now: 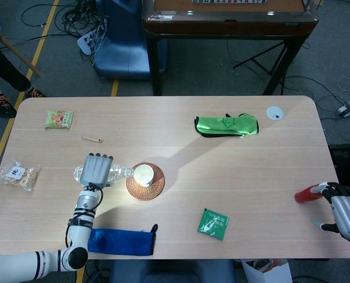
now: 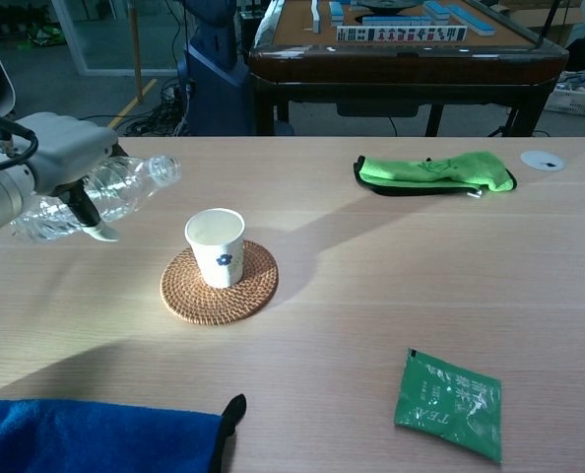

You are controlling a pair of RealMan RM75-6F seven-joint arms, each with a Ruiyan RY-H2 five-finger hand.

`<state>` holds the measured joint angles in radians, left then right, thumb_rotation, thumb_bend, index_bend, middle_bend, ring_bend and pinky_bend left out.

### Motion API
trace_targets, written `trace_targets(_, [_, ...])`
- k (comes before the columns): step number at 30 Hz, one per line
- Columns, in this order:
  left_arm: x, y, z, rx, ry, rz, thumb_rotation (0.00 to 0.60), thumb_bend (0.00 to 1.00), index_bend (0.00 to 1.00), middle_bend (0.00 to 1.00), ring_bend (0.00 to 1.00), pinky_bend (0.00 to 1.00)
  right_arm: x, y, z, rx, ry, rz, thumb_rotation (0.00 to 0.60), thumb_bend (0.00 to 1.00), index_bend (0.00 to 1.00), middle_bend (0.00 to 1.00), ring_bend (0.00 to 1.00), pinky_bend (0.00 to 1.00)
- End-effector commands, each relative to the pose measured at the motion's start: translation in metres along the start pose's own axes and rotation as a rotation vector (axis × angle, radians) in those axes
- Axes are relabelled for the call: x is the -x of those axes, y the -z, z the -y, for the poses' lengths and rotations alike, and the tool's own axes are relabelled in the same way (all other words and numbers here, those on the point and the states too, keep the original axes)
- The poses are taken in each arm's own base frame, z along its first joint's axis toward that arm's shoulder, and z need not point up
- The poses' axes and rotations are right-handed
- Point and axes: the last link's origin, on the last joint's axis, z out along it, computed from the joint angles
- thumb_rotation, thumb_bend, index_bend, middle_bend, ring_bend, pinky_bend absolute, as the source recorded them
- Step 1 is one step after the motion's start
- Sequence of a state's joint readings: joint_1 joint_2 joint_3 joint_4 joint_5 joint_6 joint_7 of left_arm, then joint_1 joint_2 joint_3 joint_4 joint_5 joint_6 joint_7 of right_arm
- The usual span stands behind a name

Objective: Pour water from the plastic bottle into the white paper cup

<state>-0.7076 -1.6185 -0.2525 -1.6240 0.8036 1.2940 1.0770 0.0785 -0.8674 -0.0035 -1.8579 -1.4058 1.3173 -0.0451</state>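
My left hand (image 2: 61, 158) grasps the clear plastic water bottle (image 2: 105, 192) around its body, fingers wrapped over the top. The bottle is tipped far over, nearly horizontal, with its open neck pointing toward the white paper cup with a small blue flower print (image 2: 216, 246). In the chest view the neck sits above and to the left of the cup's rim, apart from it; in the head view the mouth lies just beside the cup (image 1: 143, 174). I cannot tell whether water is leaving the bottle.

The cup stands upright on the round woven rattan coaster (image 2: 220, 283), roughly centred on it, on the pale wood worktop (image 2: 371, 286).

My right hand (image 1: 347, 216) is at the right edge of the worktop in the head view only, partly cut off by the frame. It is next to a red cylindrical object (image 1: 307, 194), fingers spread; whether it touches or holds that object I cannot tell.

Other items on the worktop: a green cloth with black trim (image 2: 435, 172) at the far side, a green tea sachet (image 2: 450, 402) near the front, a blue folded cloth (image 2: 96, 439) at the front left, and a small white round disc (image 2: 542, 159) at the far right corner. Two snack packets (image 1: 59, 119) (image 1: 19, 175) lie at the left side.
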Motion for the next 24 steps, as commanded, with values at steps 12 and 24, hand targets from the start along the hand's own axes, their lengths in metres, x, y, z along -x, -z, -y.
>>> trace_targets(12, [0.000, -0.010, -0.025, -0.004, -0.157, 0.043, 0.600, 0.00, 0.71, 0.82, 0.56, 0.45, -0.002, -0.001, -0.003, 0.004, -0.011, -0.002, 0.600, 0.13, 0.33, 0.30, 0.16, 0.24])
trace_targets(24, [0.004, -0.014, -0.035, -0.003, -0.239, 0.051, 0.600, 0.01, 0.71, 0.82, 0.56, 0.45, -0.004, -0.001, -0.004, 0.006, -0.018, -0.003, 0.600, 0.13, 0.33, 0.30, 0.16, 0.24])
